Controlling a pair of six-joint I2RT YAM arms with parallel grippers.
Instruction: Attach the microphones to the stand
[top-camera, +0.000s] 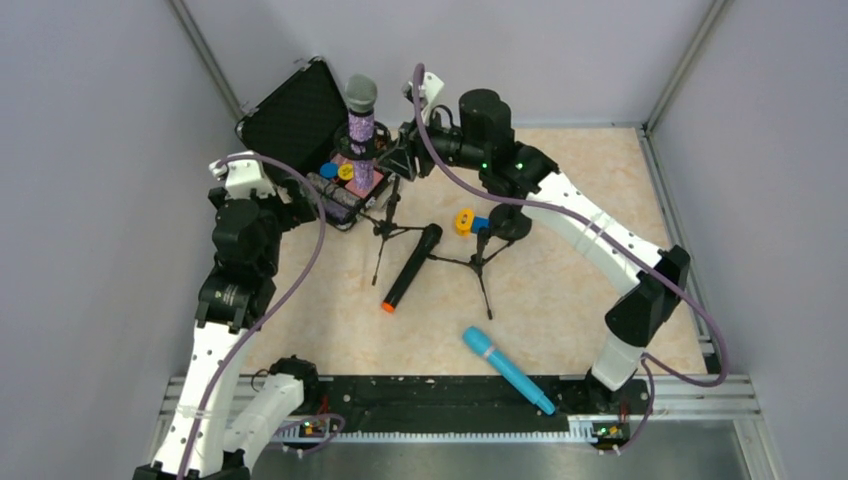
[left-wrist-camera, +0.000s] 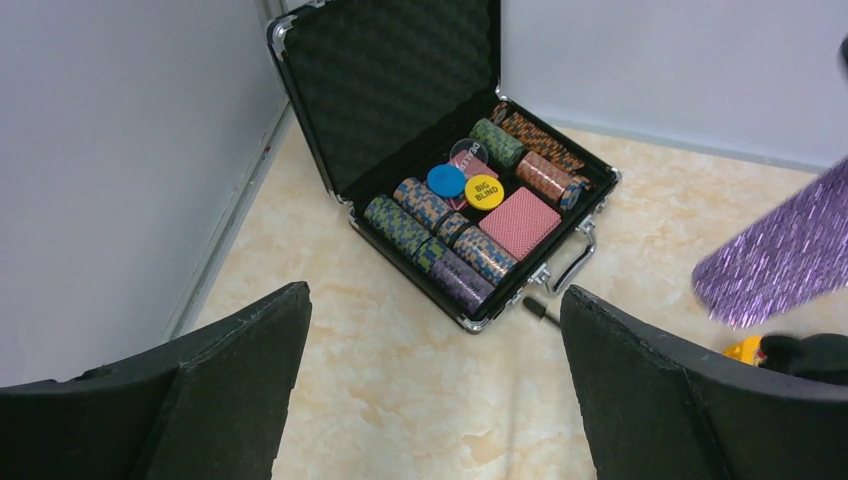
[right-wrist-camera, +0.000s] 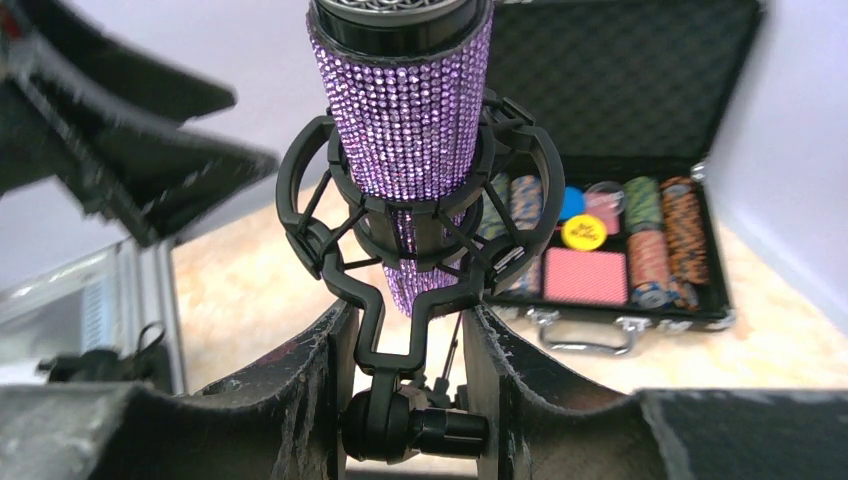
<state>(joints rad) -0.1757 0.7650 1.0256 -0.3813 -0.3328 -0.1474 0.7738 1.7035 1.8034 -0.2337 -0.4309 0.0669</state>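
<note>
While rigid and unlikely to bend, the glittery purple stick microphone with a silver grille (top-camera: 361, 125) looks top-heavy, and I judge its rough studded barrel the surest place to hold. From above it is held upright at 11 o'clock above the table, seated in the black tripod stand (top-camera: 385, 228). The smooth black stick microphone with an orange end (top-camera: 411, 266) lies near the centre and the all light-blue plastic stick microphone (top-camera: 507, 369) at 5 o'clock, both round and likely to roll. From the left wrist, the left pincer (left-wrist-camera: 435, 400) gapes wide on nothing, with the purple barrel at its 3 o'clock. From the right wrist, the right pincer (right-wrist-camera: 405, 400) appears clamped on the neck of the black elastic shock-mount cradle (right-wrist-camera: 372, 318), which rings the barrel at 12 o'clock.
</note>
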